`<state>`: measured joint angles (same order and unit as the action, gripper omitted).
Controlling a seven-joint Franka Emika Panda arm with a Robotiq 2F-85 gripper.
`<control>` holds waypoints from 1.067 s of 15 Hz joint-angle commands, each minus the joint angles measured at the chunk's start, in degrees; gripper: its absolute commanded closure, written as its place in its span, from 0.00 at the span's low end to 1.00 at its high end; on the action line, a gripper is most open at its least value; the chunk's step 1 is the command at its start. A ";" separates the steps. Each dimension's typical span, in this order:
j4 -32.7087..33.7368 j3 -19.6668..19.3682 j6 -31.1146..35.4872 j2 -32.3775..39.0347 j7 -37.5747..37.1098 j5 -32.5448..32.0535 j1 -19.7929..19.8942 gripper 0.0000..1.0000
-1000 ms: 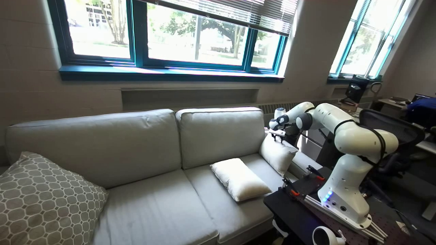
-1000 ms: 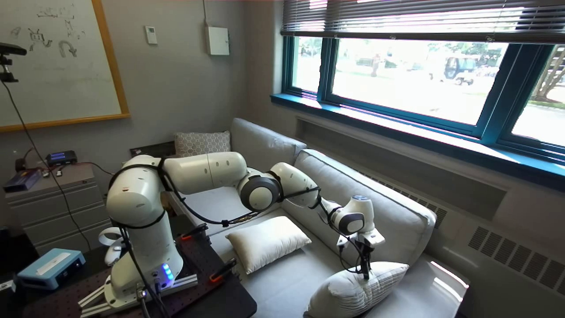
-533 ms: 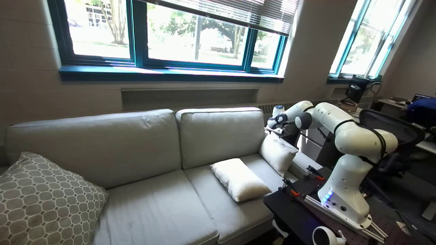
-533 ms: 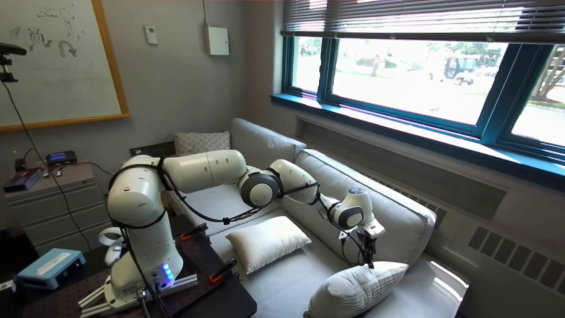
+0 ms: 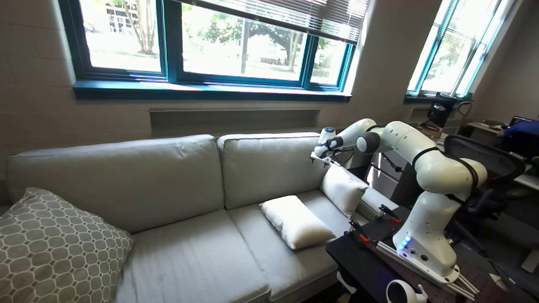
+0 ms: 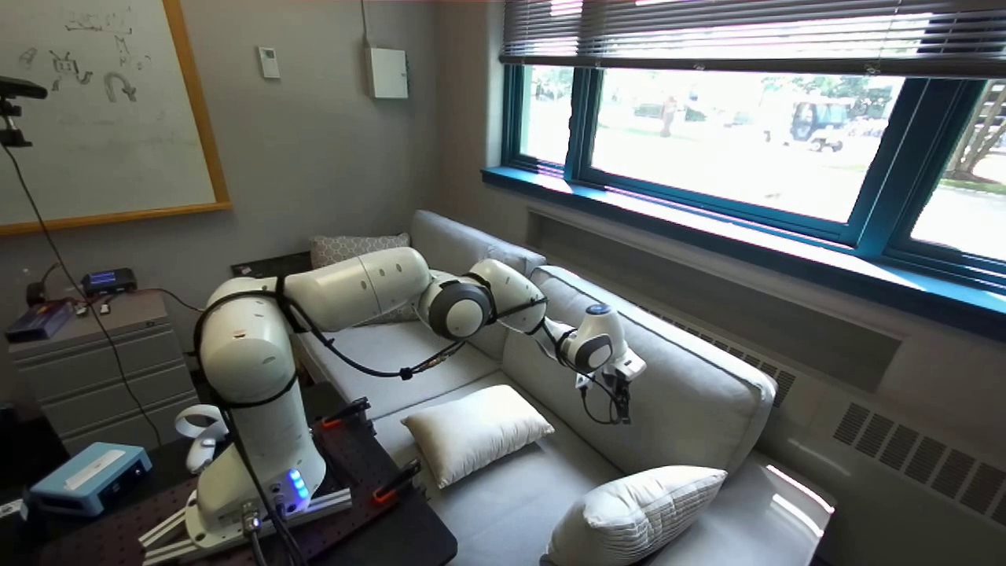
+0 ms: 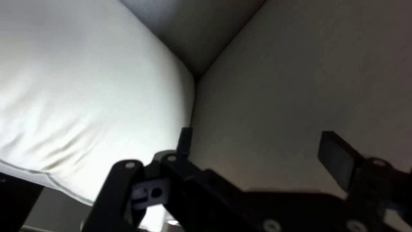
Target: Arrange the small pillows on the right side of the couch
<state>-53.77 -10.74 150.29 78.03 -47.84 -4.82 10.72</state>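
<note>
Two small cream pillows are on the beige couch [image 5: 189, 256]. One pillow [image 5: 298, 223] lies flat on the seat cushion, also seen in an exterior view [image 6: 479, 432]. The second pillow [image 5: 343, 189] leans upright against the armrest at the right end; it shows in an exterior view [image 6: 637, 515] and fills the left of the wrist view [image 7: 80, 80]. My gripper [image 7: 260, 148] is open and empty, its fingers wide apart. In both exterior views the gripper [image 5: 319, 162] [image 6: 621, 413] hangs in front of the back cushion [image 7: 283, 80], above and beside the armrest pillow, apart from it.
A large grey patterned pillow [image 5: 63, 248] sits at the couch's far end. The black table [image 5: 353, 252] with the arm's base and orange-tipped clamps [image 6: 397, 481] stands close to the couch front. A window sill [image 5: 210, 91] runs behind the couch.
My gripper has risen off the top of the armrest pillow and moved away from it, along the back cushion toward the couch's middle. Both small pillows have stayed in place.
</note>
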 commanded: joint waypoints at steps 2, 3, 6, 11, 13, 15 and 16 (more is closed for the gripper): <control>-0.75 -0.10 0.11 -0.04 -0.68 0.07 -1.75 0.00; -0.74 -0.15 0.11 -0.02 -0.68 0.07 -1.60 0.00; -0.67 -0.29 0.14 -0.03 -0.48 0.07 -0.11 0.00; 0.93 0.10 1.39 1.60 3.15 -1.39 -0.16 0.00; 1.98 1.99 2.56 3.43 8.68 -2.46 -0.41 0.00; 3.60 1.46 2.68 6.29 14.77 0.49 -2.50 0.00; 4.04 1.89 2.68 7.44 17.34 0.82 -3.27 0.00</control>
<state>-53.99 -9.72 152.66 80.88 -37.80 -5.47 8.96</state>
